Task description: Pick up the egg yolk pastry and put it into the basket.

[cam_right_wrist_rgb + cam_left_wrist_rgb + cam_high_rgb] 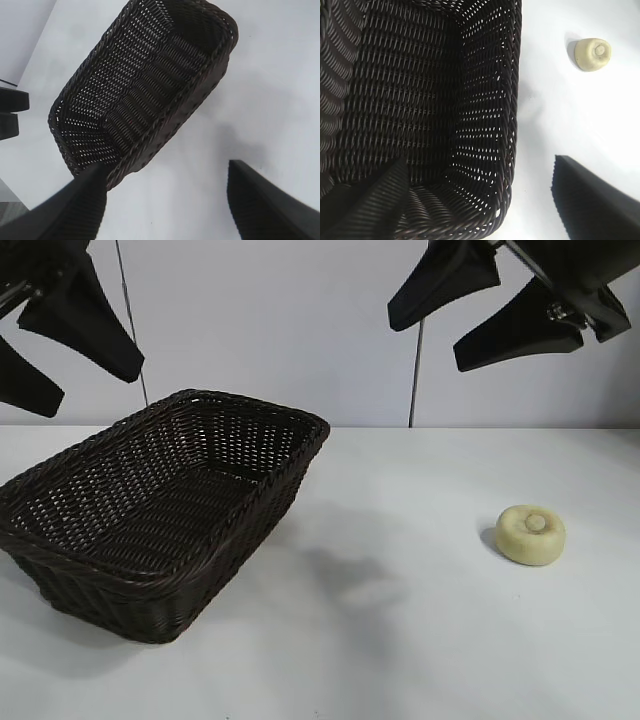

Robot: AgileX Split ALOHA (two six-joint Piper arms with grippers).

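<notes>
Pastry first: the egg yolk pastry sits flat on the white table, knob side up. It is well apart from the basket, out past the basket's long side. Nothing touches it.

The basket is dark brown and woven, with a braided rim. It sits on the table too, and nothing is inside it.

The left gripper hangs high above the basket, over the end away from the pastry. Its two black fingers are spread wide and hold nothing. In the left wrist view, one finger shows over the bare table just beside the basket, and the other shows over the basket's inside. The pastry lies farther off on the table.

The right gripper hangs high up too, closer to the pastry than to the basket, and not touching either one. Its fingers are spread wide with nothing between them.
</notes>
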